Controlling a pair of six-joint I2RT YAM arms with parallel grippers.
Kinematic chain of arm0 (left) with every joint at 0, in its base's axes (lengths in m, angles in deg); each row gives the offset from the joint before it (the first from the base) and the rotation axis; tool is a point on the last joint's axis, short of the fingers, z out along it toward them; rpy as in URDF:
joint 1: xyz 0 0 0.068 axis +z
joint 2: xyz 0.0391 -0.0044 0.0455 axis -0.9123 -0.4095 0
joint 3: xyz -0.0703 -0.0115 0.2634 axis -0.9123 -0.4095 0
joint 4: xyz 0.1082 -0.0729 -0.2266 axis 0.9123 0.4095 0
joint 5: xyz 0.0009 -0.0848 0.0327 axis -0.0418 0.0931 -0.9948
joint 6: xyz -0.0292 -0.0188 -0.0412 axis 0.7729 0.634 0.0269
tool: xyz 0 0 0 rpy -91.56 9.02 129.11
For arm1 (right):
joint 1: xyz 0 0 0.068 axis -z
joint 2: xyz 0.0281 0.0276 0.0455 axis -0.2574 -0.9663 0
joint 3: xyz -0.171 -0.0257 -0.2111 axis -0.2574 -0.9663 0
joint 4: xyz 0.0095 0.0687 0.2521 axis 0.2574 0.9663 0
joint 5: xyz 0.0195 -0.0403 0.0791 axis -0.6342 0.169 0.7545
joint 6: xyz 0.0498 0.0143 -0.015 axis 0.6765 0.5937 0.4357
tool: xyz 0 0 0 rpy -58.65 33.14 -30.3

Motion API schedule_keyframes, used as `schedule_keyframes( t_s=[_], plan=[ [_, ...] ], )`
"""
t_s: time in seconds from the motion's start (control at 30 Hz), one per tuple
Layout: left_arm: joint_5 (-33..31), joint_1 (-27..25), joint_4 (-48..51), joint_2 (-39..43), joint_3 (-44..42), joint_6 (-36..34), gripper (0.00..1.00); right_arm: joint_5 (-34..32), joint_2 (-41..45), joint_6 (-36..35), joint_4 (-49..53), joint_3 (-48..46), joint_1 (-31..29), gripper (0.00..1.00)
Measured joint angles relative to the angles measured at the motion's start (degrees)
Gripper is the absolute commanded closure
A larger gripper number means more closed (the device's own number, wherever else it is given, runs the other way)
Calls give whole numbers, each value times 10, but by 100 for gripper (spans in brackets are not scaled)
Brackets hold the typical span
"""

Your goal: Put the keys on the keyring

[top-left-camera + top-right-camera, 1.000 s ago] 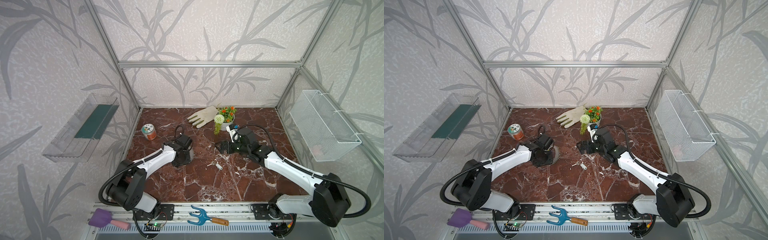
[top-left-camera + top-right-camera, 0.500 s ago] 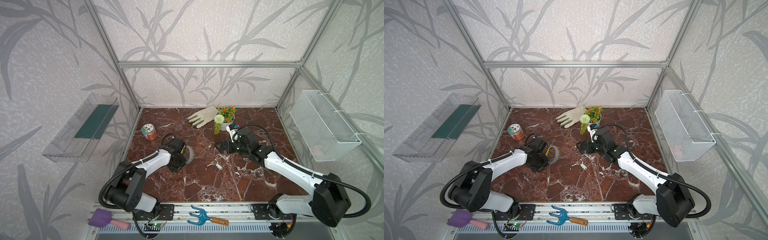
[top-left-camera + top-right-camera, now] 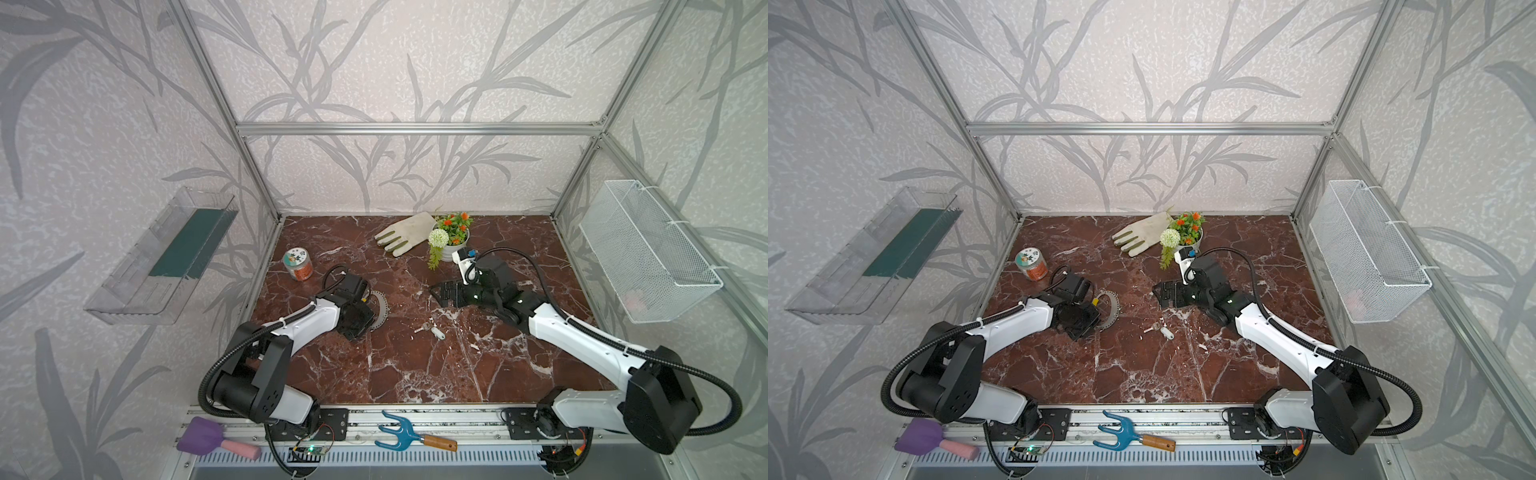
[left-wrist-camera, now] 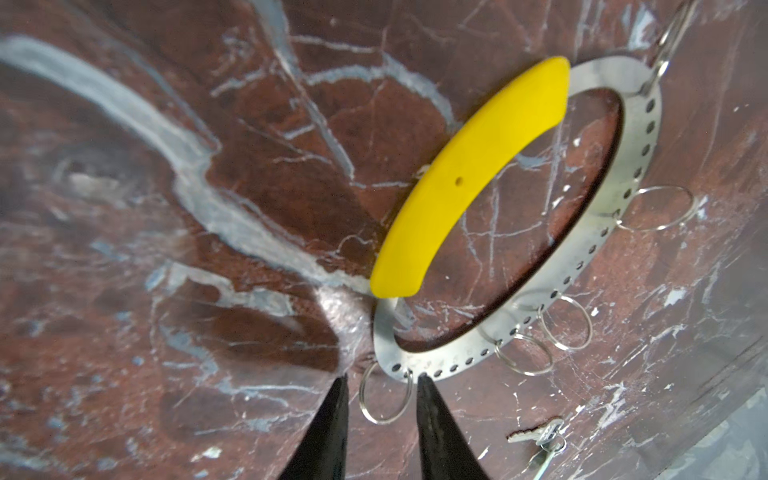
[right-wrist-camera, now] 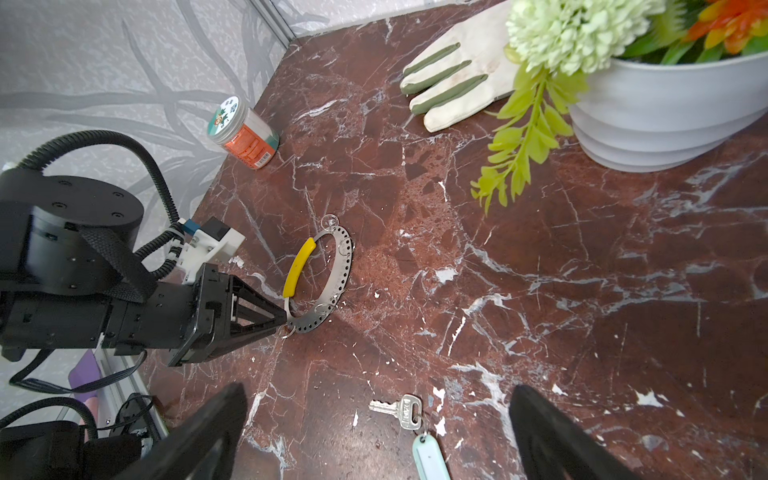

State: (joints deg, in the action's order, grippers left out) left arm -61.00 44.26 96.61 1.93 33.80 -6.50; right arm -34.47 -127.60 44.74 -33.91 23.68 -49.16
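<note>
The keyring [image 4: 642, 137], a flat perforated grey hoop with a yellow sleeve [image 4: 469, 178] and several small split rings, lies left of centre in both top views [image 3: 384, 309] [image 3: 1116, 309]. My left gripper [image 4: 380, 377] is at its near rim, jaws narrowly apart either side of one small split ring. One fingertip [image 4: 420, 380] touches the rim; nothing is clamped. The keys [image 5: 405, 411], a silver key with a pale tag [image 5: 430, 457], lie mid-table [image 3: 430, 330]. My right gripper [image 5: 376, 388] hovers over them, wide open and holding nothing.
A patterned tin [image 3: 297, 264] stands back left. At the back are a glove [image 3: 405, 237] and a flower pot [image 3: 453, 239]. A wire basket [image 3: 648, 257] hangs on the right wall, a clear shelf [image 3: 166, 257] on the left. A hand rake [image 3: 411, 434] lies on the front rail.
My left gripper came down a little at the keyring's rim and turned, and its jaws narrowed. The right arm and the keys stayed put.
</note>
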Motion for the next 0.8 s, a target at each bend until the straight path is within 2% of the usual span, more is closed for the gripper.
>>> schedule_keyframes(
  t_s=[0.43,0.53,0.63,0.8],
  plan=[
    [17,1,-28,-7,-17,23,74,-2,0,-1,0,0,0,1],
    [16,2,-30,-9,-17,26,82,-2,0,-1,0,-1,0,1],
    [13,3,-30,-12,-16,27,96,-2,3,-1,0,-1,0,1],
    [-1,3,-10,-11,0,13,100,-4,8,-1,0,-2,-2,1]
  ],
)
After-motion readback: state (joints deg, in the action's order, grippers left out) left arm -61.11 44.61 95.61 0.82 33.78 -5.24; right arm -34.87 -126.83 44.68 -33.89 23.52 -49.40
